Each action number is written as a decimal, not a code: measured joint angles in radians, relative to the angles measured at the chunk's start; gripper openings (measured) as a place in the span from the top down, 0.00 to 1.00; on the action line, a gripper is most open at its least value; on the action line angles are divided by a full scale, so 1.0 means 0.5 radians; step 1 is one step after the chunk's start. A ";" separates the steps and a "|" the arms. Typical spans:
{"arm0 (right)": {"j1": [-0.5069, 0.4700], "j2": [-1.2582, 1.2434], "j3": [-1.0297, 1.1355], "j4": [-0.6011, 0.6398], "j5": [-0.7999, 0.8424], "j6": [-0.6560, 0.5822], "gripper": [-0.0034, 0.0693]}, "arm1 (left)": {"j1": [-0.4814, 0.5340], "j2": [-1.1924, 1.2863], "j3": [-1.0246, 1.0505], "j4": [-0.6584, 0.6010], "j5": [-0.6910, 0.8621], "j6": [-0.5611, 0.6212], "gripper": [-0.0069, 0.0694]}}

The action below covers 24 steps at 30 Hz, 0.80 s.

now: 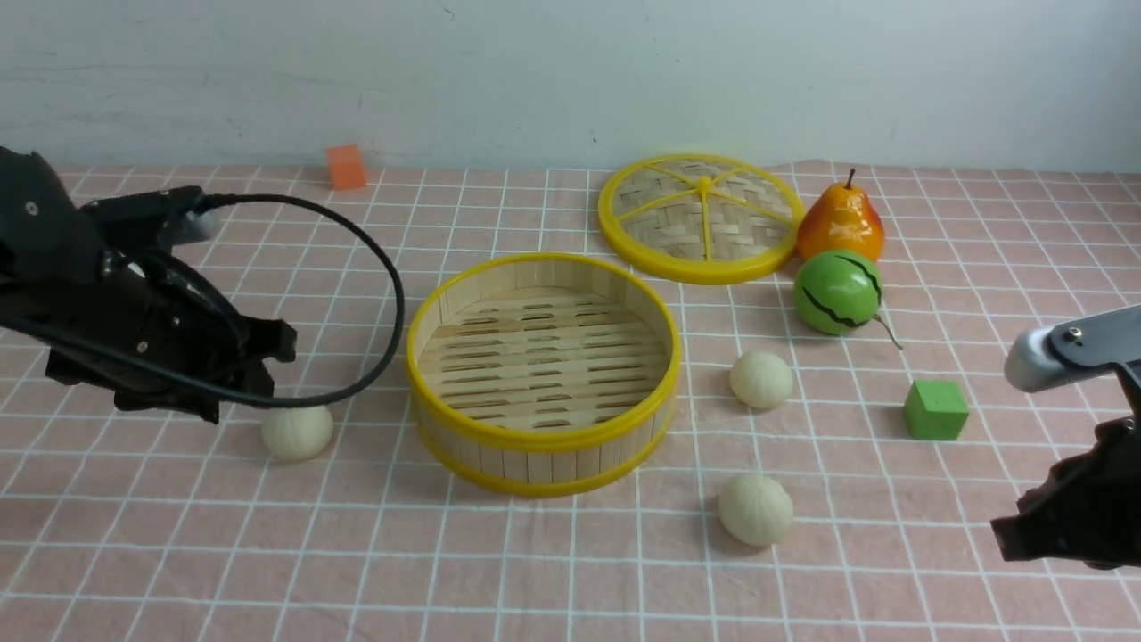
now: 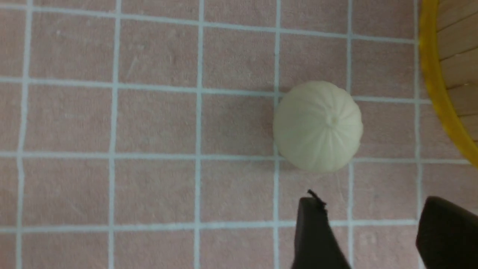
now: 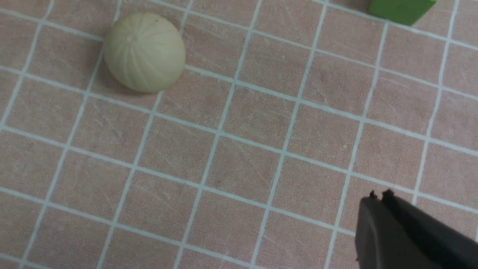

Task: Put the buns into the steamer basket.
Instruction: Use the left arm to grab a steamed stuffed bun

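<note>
Three cream pleated buns lie on the pink checked cloth: one left of the steamer basket (image 1: 297, 432), one to its right (image 1: 760, 379), one nearer the front (image 1: 756, 509). The bamboo steamer basket (image 1: 544, 440) stands in the middle with nothing in it. My left gripper (image 1: 254, 361) hovers just behind and above the left bun. In the left wrist view it (image 2: 373, 209) stands open with only cloth between the fingers; the bun (image 2: 317, 125) lies just beyond the tips, beside the basket rim (image 2: 435, 74). My right gripper (image 3: 379, 196) is shut and holds nothing, well away from a bun (image 3: 145, 52).
The flat woven lid (image 1: 700, 218) lies behind the basket, with a pear (image 1: 840, 223) and a green striped ball (image 1: 836, 292) to its right. A green cube (image 1: 935, 410) sits at the right, an orange cube (image 1: 346, 167) by the wall. A black cable (image 1: 388, 276) loops off the left arm.
</note>
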 joint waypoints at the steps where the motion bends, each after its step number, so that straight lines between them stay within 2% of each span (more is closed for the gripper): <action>1: 0.000 0.000 0.000 0.004 0.000 0.000 0.95 | 0.000 0.053 -0.013 0.017 -0.029 0.040 0.37; 4: 0.000 0.000 0.000 0.013 -0.004 0.000 0.94 | 0.000 0.182 -0.061 0.055 -0.081 0.133 0.34; 8: 0.000 0.000 0.000 0.028 -0.006 0.000 0.94 | -0.014 0.314 -0.132 0.068 -0.086 0.163 0.34; 13: 0.000 0.000 0.000 0.056 -0.009 0.000 0.94 | -0.141 0.359 -0.170 0.206 -0.101 0.167 0.34; 17: 0.000 0.000 0.000 0.068 -0.011 0.000 0.93 | -0.239 0.381 -0.175 0.412 -0.165 -0.007 0.35; 24: 0.000 0.000 0.000 0.128 -0.012 0.000 0.93 | -0.240 0.466 -0.180 0.647 -0.200 -0.298 0.35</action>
